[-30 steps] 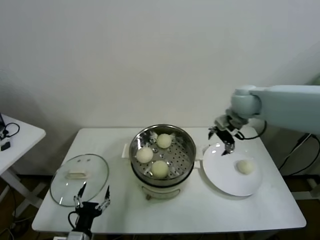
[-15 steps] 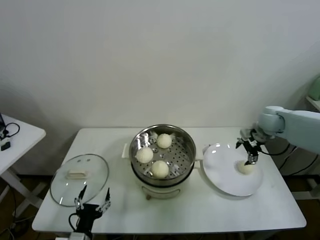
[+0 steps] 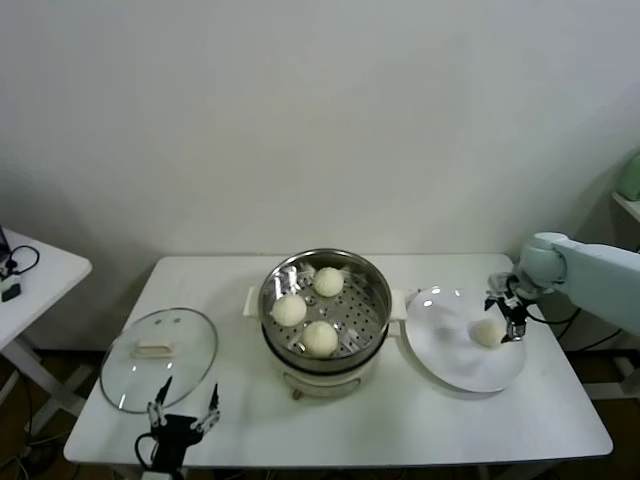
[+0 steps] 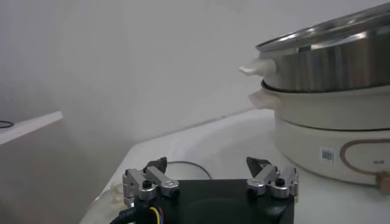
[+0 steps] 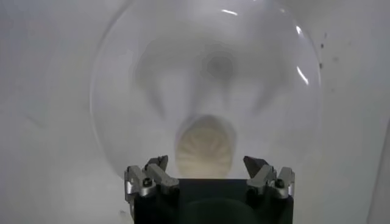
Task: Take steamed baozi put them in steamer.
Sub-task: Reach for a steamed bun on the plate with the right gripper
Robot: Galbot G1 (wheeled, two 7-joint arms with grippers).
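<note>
White worktop point(image 3: 420, 420) stands against a plain pale wall and carries all task items. Nearest the robot, the left end effector point(image 3: 182, 417) is parked at the front edge with its fingers wide and nothing held, just in front of the glass lid point(image 3: 158, 358).

At mid-depth, the steamer point(image 3: 325, 312) sits centrally with three baozi on its perforated tray. To its right, touching or nearly touching its side handle, lies the plate point(image 3: 450, 355) with the last baozi point(image 3: 488, 332) on its right part.

The right end effector point(image 3: 508, 318) hangs over that baozi with fingers spread wide and nothing gripped. In the right wrist view the bun point(image 5: 206, 146) lies between the two fingers point(image 5: 150, 177), roughly centred.

Step in hand: grasp the last bun. Recommended procedure:
- Keep the bun centred between the fingers during descent.
- Lower until the fingertips flank the widest part of the dome, short of the plate surface.
- Close gently; the dough probably deforms under excess force.
- Lift straight up before traversing, to clear the steamer rim.
- Release over the free tray area, probably toward the right.
</note>
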